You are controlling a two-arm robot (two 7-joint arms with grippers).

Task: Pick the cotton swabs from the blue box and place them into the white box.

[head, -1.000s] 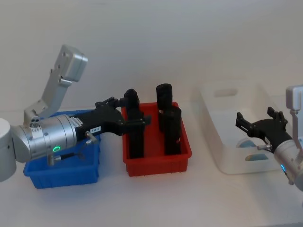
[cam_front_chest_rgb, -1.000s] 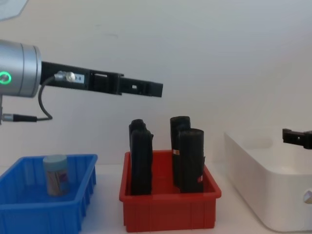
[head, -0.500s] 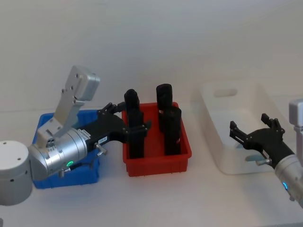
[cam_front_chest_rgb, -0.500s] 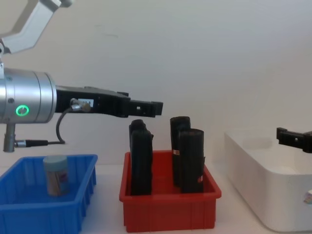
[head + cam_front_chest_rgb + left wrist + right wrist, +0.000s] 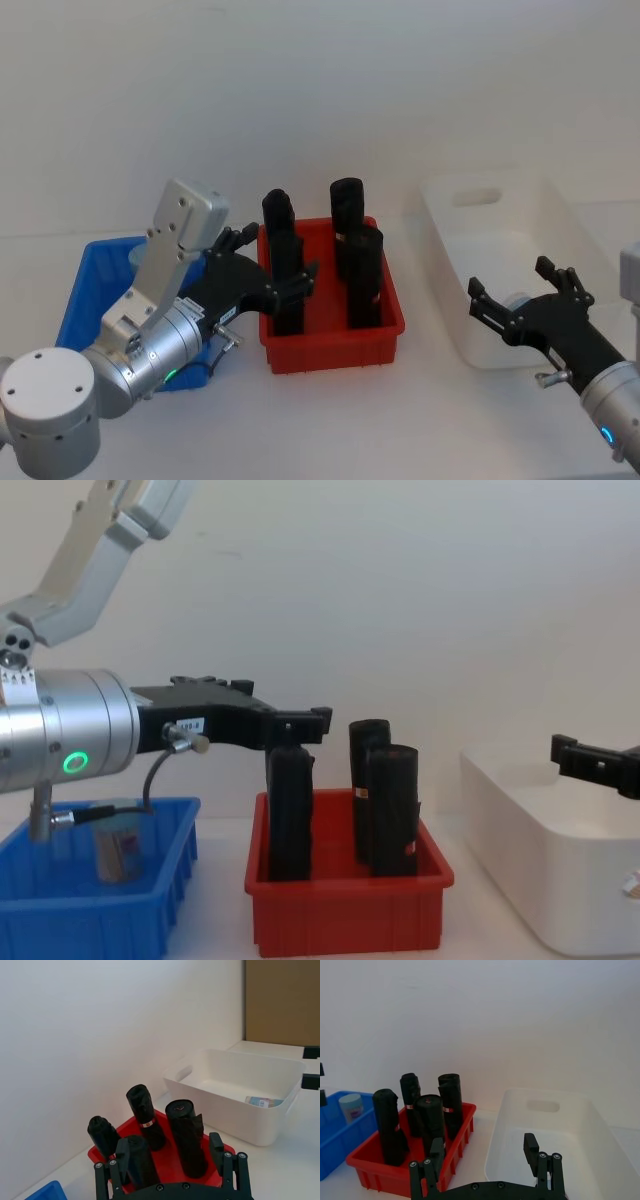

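Head view: we note white table [image 5: 330,420], bare white wall [image 5: 320,100]; left gripper [image 5: 270,258] gapes empty at red bin's [image 5: 330,355] 9 o'clock; right gripper [image 5: 510,278] gapes empty above white box [image 5: 445,260], 3 o'clock; cotton swabs [image 5: 351,1106] jar sits in blue box [image 5: 85,290].

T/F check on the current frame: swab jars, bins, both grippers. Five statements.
1. A cotton swab jar stands in the blue box. True.
2. The white box is empty. False: another cotton swab jar lies inside it.
3. The left gripper holds a jar. False: it is open and empty, by the red bin.
4. The red bin holds four black rolls. True.
5. The right gripper is open. True.
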